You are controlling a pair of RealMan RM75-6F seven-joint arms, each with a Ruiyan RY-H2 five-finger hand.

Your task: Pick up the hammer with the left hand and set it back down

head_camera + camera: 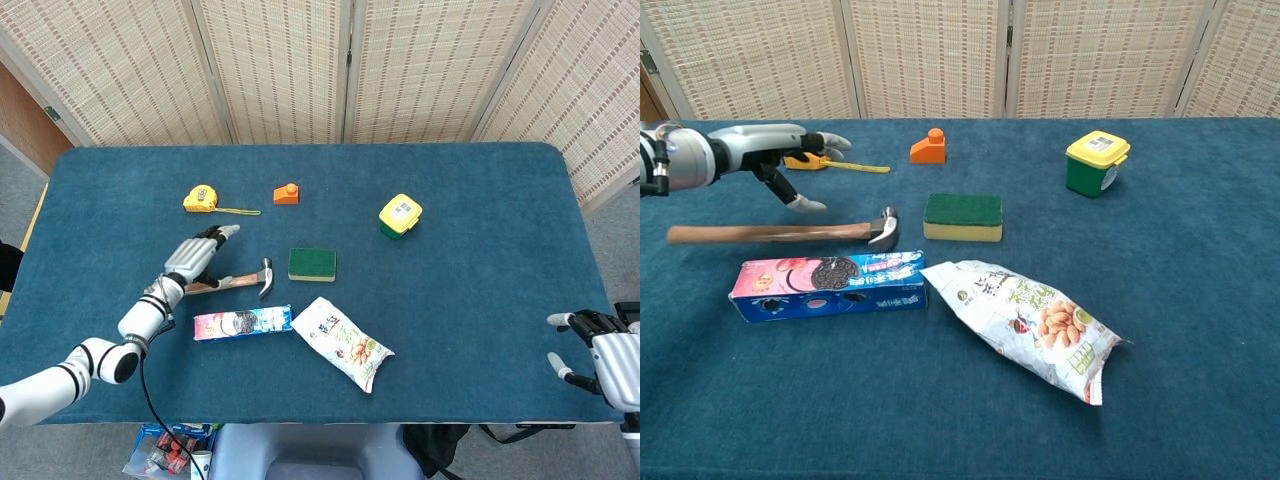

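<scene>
Though its handle end is partly hidden under the arm, hammer (790, 232) lies on counter (470, 200) just below left hand (780, 150), fingers spread, holding nothing.

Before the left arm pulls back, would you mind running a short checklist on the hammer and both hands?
1. hammer lies flat on the table: ok.
2. left hand holds nothing, its fingers spread above the handle: ok.
3. Hammer apart from the cookie box: ok in the head view, though the gap is narrow.
4. Hammer head apart from the sponge: ok.
5. Fingertips fully off the handle: cannot tell; one finger points down close to it.
6. right hand at the table's near right edge, holding nothing: ok.
</scene>
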